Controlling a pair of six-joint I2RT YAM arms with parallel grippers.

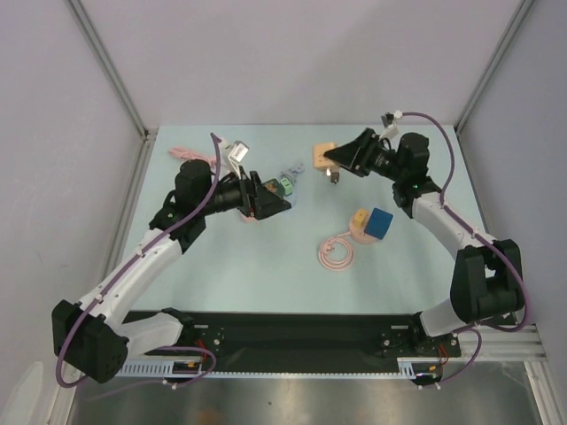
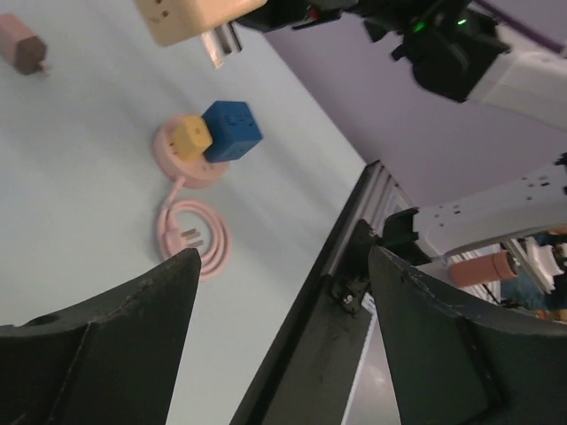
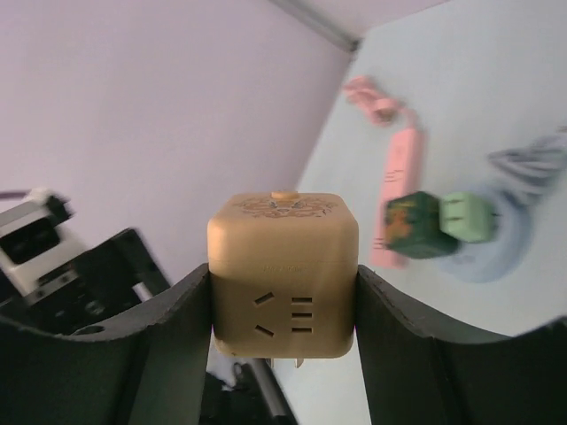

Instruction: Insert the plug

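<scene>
The tan cube (image 3: 283,270) is cut off by the top edge of the left wrist view, and its prongs (image 1: 335,175) barely show in the right wrist view. The right gripper (image 1: 341,159) clamps it, beyond and left of the pink base (image 1: 359,234). The left gripper (image 2: 283,266), farther left of that base, gapes with nothing between its jaws. In the top view it hides part of the dark green cube (image 3: 415,225).

There are six cubes, the others being a light green cube (image 3: 467,217), a yellow cube, a blue cube and a brownish-pink cube. There are two round bases, one a grey base (image 3: 509,257), plus one pink strip (image 3: 397,190) and one coiled cord (image 1: 337,252).
</scene>
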